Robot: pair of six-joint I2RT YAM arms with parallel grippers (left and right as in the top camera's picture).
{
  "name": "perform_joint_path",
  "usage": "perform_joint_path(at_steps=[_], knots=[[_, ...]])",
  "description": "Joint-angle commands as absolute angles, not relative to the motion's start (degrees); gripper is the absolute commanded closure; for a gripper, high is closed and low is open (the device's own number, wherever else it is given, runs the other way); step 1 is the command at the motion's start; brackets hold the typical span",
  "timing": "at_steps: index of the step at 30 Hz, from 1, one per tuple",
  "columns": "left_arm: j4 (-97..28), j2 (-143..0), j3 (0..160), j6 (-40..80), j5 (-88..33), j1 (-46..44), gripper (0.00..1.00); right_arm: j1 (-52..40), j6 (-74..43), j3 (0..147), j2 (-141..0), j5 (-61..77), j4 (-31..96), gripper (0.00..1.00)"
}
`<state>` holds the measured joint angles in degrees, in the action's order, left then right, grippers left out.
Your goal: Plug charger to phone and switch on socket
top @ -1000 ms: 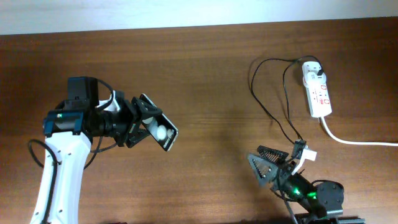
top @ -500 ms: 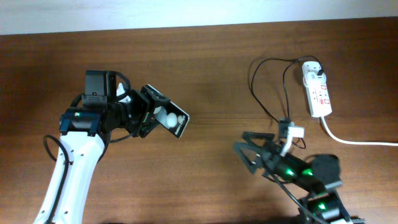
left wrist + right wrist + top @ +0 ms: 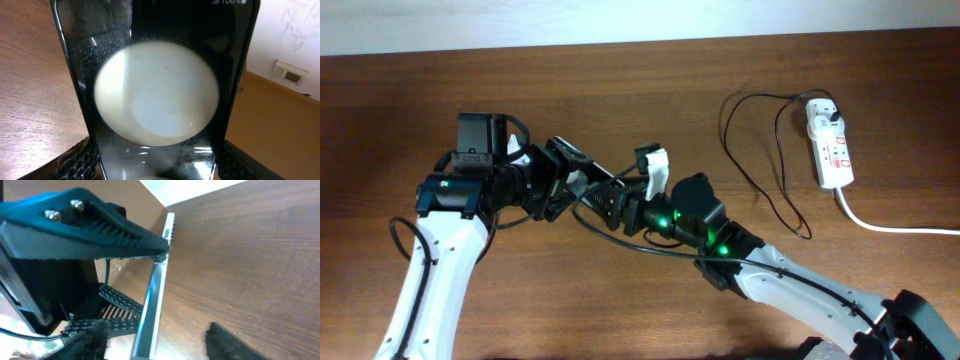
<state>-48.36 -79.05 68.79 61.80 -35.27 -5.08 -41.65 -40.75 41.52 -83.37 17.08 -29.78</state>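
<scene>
My left gripper (image 3: 560,180) is shut on the black phone (image 3: 580,182) and holds it above the table at centre left. In the left wrist view the phone (image 3: 157,95) fills the frame between the fingers (image 3: 160,165), showing a large white round spot. My right gripper (image 3: 605,205) is open right at the phone. In the right wrist view the phone's thin edge (image 3: 152,305) stands between my right fingers (image 3: 155,345), under the left gripper's black finger (image 3: 85,225). The charger's black cable (image 3: 760,185) lies looped on the table, running to the white adapter (image 3: 820,115) in the socket (image 3: 832,150).
The socket's thick white cord (image 3: 890,228) runs off the right edge. The right arm stretches across the table from the lower right to the centre. The brown wooden table (image 3: 650,90) ends at a white wall along the far side.
The right arm has swung from the lower right across to the phone, its open fingers now around the phone's edge. The left arm first moved to the right with the phone, then held still.
</scene>
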Motion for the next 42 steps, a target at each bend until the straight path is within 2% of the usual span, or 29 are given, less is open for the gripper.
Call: perform_joint_path(at_steps=[1, 2, 6, 9, 10, 11, 12, 13, 17, 22, 24, 27, 29, 31, 34, 41, 42], knots=[[-48.03, -77.89, 69.19, 62.11, -36.16, -5.23, 0.52, -42.78, -40.42, 42.78, -83.68, 14.74, -30.26, 0.54], [-48.49, -77.89, 69.19, 62.11, -36.18, -5.28, 0.52, -42.78, -40.47, 42.78, -83.7, 14.33, -30.52, 0.63], [-48.75, -77.89, 69.19, 62.08, -36.18, -5.26, 0.47, -42.78, -40.47, 42.76, -83.68, 15.35, -30.65, 0.81], [-48.88, -77.89, 69.19, 62.08, -36.18, -5.26, 0.28, -42.78, -40.47, 42.76, -83.68, 16.27, -30.63, 0.9], [-48.88, -77.87, 69.19, 62.08, -36.18, -5.26, 0.13, -42.72, -40.49, 42.76, -83.68, 16.29, -30.63, 0.92], [-48.88, -77.87, 69.19, 62.08, -36.25, -5.21, 0.04, -42.7, -40.49, 42.76, -83.64, 16.29, -30.55, 0.92], [-48.88, -77.87, 69.19, 62.08, -37.26, -5.21, 0.01, -42.63, -40.49, 42.76, -83.64, 16.29, -30.39, 0.93], [-48.84, -77.87, 69.19, 61.76, -39.79, -4.86, 0.01, -42.41, -40.49, 42.76, -83.61, 16.58, -30.2, 0.94], [-52.84, -74.78, 69.19, 42.98, -44.71, 2.92, 0.01, -33.95, -42.39, 42.76, -81.91, 31.09, -29.28, 0.96], [-66.92, -59.59, 69.19, 20.95, -42.19, 13.28, 0.01, -21.89, -56.86, 42.65, -81.01, 49.8, -27.68, 0.96], [-69.89, -52.64, 67.64, 19.66, -38.98, 14.87, 0.01, -19.07, -64.25, 42.46, -81.01, 53.82, -27.68, 0.96], [-65.52, -44.14, 58.78, 29.85, -38.96, 15.07, 0.01, -18.79, -76.44, 41.69, -81.03, 53.76, -27.62, 0.96], [-59.29, -43.7, 50.65, 43.31, -40.29, 15.07, 0.01, -18.79, -84.29, 41.67, -81.03, 53.6, -26.79, 0.96], [-50.39, -45.19, 44.31, 55.57, -46.11, 15.05, 0.05, -18.79, -89.58, 41.69, -81.03, 53.58, -20.64, 0.96], [-45.76, -49.84, 42.13, 67.57, -46.72, 12.73, 0.13, -18.85, -92.03, 41.69, -81.03, 52.71, -9.87, 0.96], [-19.88, -65.89, 42.13, 82.91, -44.99, -6.66, 0.16, -24.71, -101.3, 41.69, -81.03, 53.15, -9.8, 0.96], [-15.53, -68.1, 42.13, 84.47, -44.99, -8.93, 0.21, -24.8, -101.3, 41.69, -81.03, 53.21, -9.8, 0.96]])
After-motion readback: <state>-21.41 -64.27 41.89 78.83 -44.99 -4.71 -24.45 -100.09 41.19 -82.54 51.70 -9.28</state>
